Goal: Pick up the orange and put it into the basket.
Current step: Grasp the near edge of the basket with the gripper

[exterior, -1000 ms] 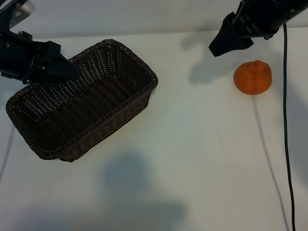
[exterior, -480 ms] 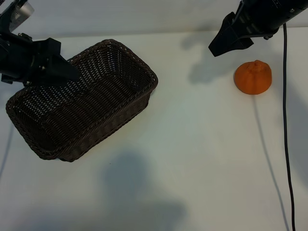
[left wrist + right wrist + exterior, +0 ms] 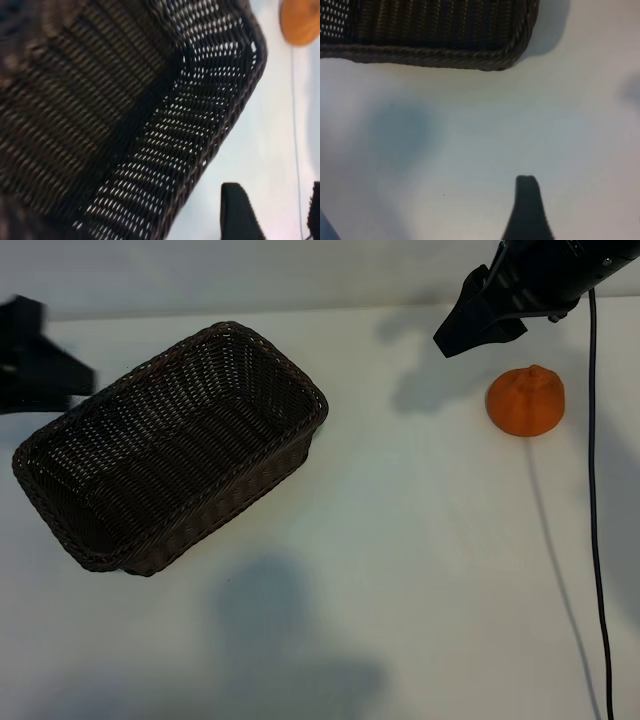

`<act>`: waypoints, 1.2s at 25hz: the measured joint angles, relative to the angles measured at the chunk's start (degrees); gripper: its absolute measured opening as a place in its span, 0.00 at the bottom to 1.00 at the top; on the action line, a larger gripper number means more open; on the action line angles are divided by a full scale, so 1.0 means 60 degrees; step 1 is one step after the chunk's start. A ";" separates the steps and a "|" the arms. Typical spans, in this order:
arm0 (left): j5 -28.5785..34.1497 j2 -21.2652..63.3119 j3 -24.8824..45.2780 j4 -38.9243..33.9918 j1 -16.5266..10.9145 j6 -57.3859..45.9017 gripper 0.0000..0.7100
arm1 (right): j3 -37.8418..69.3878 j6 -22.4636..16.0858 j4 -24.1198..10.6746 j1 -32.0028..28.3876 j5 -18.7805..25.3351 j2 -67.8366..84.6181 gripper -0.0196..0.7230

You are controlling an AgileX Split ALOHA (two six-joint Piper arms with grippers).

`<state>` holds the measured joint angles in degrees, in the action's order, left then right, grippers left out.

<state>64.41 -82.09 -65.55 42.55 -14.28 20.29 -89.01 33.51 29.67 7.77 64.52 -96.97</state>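
Wicker, dark brown and tightly woven, fills the left half of the white table (image 3: pixel 400 540): the basket (image 3: pixel 170 450) lies at a slant with nothing inside it. At the far left edge the left gripper (image 3: pixel 40 370) hangs blurred beside the basket's outer rim; how wide its jaws stand I cannot tell, but nothing shows between them. Across a stretch of bare table, well apart from the basket, the orange (image 3: pixel 526 400) sits upright on its flat base, nub up. The right gripper (image 3: pixel 470 330) hovers high above and to one side of it, released, holding nothing. A thin black cable (image 3: pixel 597 540) runs down the table's right side close to the fruit. Reaching seems to be the next step: the right gripper should centre over the fruit, straddle its widest part below the nub, then close gently so it does not roll toward the cable.
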 joint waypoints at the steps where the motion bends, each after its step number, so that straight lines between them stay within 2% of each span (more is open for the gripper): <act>1: 0.0184 0.0231 0.0000 -0.0185 -0.0188 -0.0143 0.55 | 0.0000 0.0000 0.0000 0.0000 0.0000 0.0000 0.71; 7: 0.0483 0.1713 0.0000 -0.1758 -0.1482 -0.1391 0.55 | 0.0000 0.0000 0.0000 0.0000 0.0000 0.0000 0.71; 11: 0.0493 0.2225 0.0000 -0.2884 -0.1971 -0.2189 0.55 | 0.0000 0.0000 0.0000 0.0000 -0.0008 0.0000 0.71; 16: 0.0493 0.2268 0.0012 -0.3638 -0.2007 -0.2809 0.55 | 0.0000 0.0000 0.0000 0.0000 -0.0008 0.0000 0.71; 30: 0.0493 0.2113 0.0012 -0.3708 -0.2007 -0.3325 0.55 | 0.0000 0.0000 0.0000 0.0000 -0.0008 0.0000 0.71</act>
<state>67.37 -69.42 -65.48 20.30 -26.32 0.34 -89.01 33.51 29.67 7.77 64.48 -96.97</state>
